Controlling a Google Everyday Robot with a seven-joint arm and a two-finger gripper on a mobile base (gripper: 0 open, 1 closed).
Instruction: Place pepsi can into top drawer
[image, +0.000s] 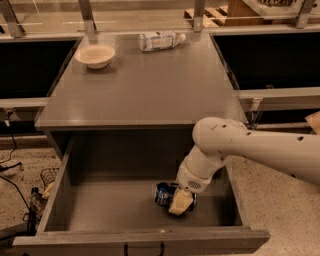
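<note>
The grey cabinet (145, 90) filled the middle of the scene, its flat top reaching toward the far rail. Below it the top drawer (62, 200) stood pulled out toward the near side, wide and deep, its inside open from above so that something could be lowered straight in. The white arm (260, 147) came in from the right and bent down over the drawer's right half, an approach that cleared the cabinet's front edge.

On the far left of the top sat a pale bowl (95, 55), and on the far side a clear bottle (157, 41) lay on its side (neither belonged to this job, and both were well apart from the arm).

Low in the drawer, right of centre, the gripper (178, 201) was clamped on the pepsi can (162, 194), which lay tilted to its left, close to the drawer floor. Whether the can touched the floor could not be made out. The release looked not yet done. A small dark handle (143, 248) marked the front panel.
</note>
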